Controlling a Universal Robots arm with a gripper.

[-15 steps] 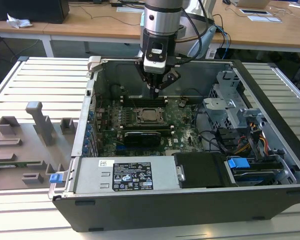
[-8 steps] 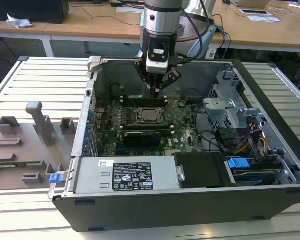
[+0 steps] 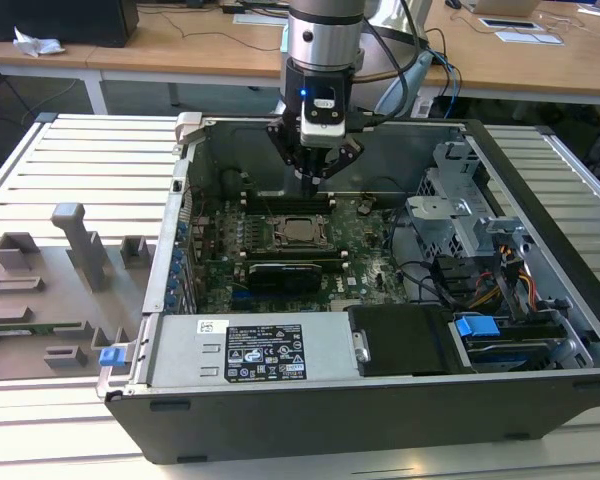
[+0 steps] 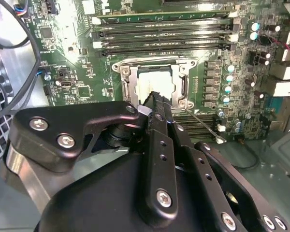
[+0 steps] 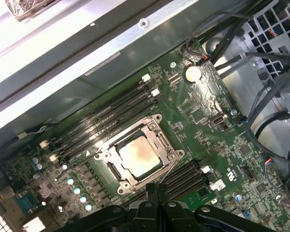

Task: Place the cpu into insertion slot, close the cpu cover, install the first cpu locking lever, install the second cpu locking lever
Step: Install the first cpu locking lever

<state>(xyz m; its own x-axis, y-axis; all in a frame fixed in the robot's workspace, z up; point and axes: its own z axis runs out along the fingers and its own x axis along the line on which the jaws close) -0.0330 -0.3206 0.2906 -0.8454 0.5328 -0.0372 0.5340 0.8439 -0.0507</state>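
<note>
The cpu [image 5: 137, 157] lies flat in the insertion slot [image 5: 115, 170], with its pale metal top facing up. It is square, so no long axis can be told. Its edges run parallel to the long black memory slots [image 5: 106, 113] that flank the socket on two opposite sides.

The cpu cover [image 5: 130, 134] lies down over the socket, and its window frames the chip top. In the second wrist view a thin metal lever [image 4: 203, 126] runs out from one socket corner across the board. Whether it is latched cannot be told.

The socket sits near the middle of the green motherboard [image 5: 203, 116], which is mounted inside an open computer case [image 3: 380, 410] lying on a slatted table [image 3: 80, 160].

The gripper [image 3: 315, 172] hangs over the board, above the far side of the socket as the exterior view shows it. In both wrist views its black fingers [image 4: 160, 145] are pressed together at the tips and grasp nothing.
</note>
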